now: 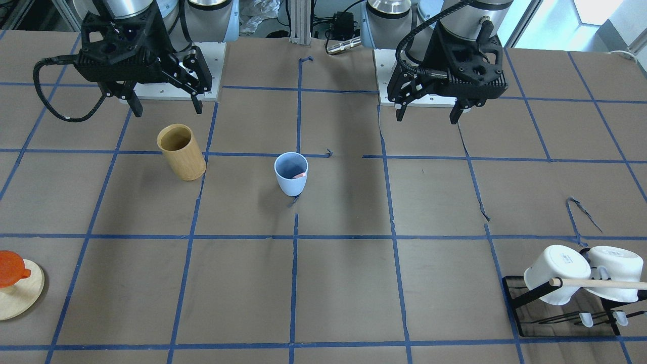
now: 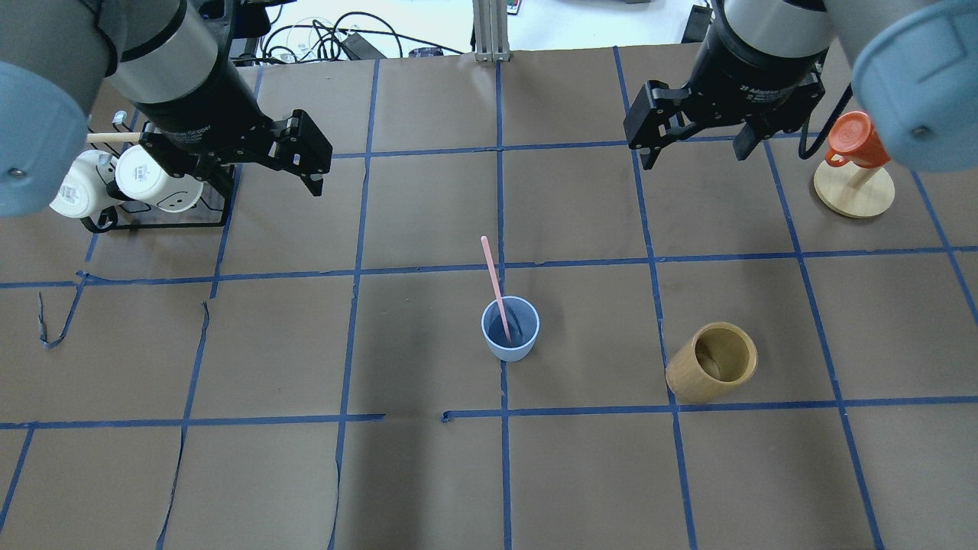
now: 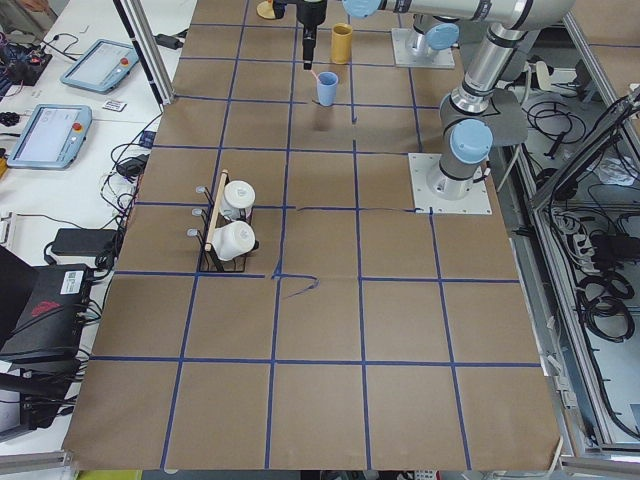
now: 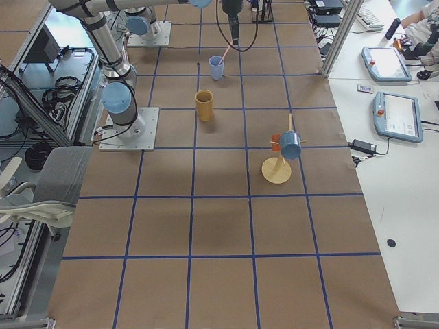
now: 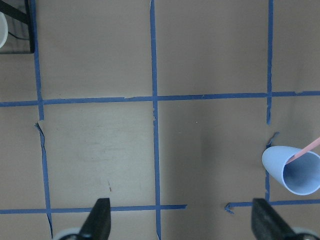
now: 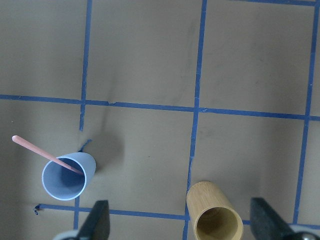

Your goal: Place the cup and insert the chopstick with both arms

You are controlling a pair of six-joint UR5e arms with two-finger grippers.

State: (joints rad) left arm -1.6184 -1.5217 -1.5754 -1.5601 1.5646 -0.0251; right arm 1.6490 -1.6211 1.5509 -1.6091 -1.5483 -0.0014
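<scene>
The light blue cup (image 2: 510, 330) stands upright near the table's middle; it also shows in the front view (image 1: 291, 174). A pale pink chopstick (image 2: 494, 284) leans in it, its top pointing away from the robot. In the front view only its pink end (image 1: 299, 176) shows at the rim. My left gripper (image 2: 271, 183) is open and empty, raised near its base, far from the cup. My right gripper (image 2: 695, 153) is open and empty, also raised and apart. The left wrist view shows the cup (image 5: 292, 170) at the right edge. The right wrist view shows the cup (image 6: 65, 176) at the lower left.
A tan bamboo cylinder (image 2: 712, 372) stands to the right of the cup. Two white mugs (image 2: 114, 179) hang on a black rack with a wooden rod at the far left. An orange cup (image 2: 856, 141) sits on a round wooden stand at the far right.
</scene>
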